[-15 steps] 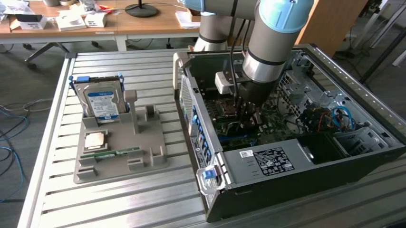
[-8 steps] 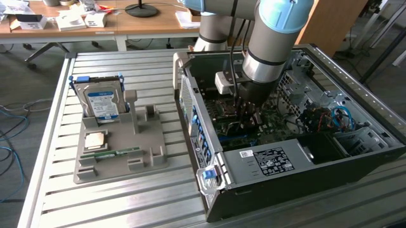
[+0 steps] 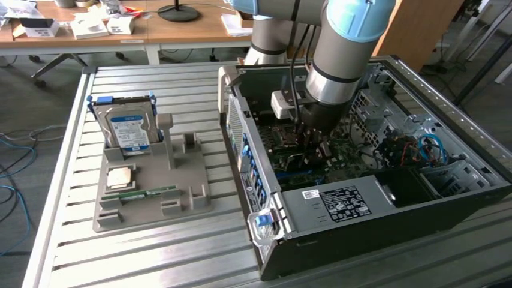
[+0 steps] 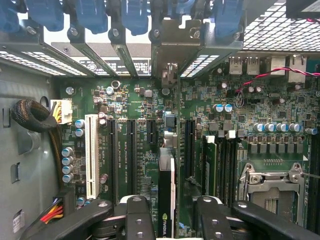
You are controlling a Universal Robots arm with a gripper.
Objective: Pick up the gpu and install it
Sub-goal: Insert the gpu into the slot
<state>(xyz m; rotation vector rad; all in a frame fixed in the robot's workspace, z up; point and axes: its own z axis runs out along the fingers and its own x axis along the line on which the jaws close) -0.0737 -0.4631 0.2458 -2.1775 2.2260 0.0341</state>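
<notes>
Black fingers (image 4: 137, 217) of the gripper (image 4: 167, 220) spread apart, one on each side of the gpu (image 4: 166, 192), card standing edge-on in a slot of the green motherboard (image 4: 135, 110); contact with the card's faces not clear. White slot (image 4: 91, 155) off to one side, metal processor socket (image 4: 272, 182) to the other. Arm (image 3: 340, 60) reaching down into the open computer case (image 3: 336, 204). Beside the case, toward the exterior view's left edge of the slatted table (image 3: 160, 252): grey holder (image 3: 152, 204) carrying a hard drive (image 3: 128, 129) and a green memory stick (image 3: 148, 193).
</notes>
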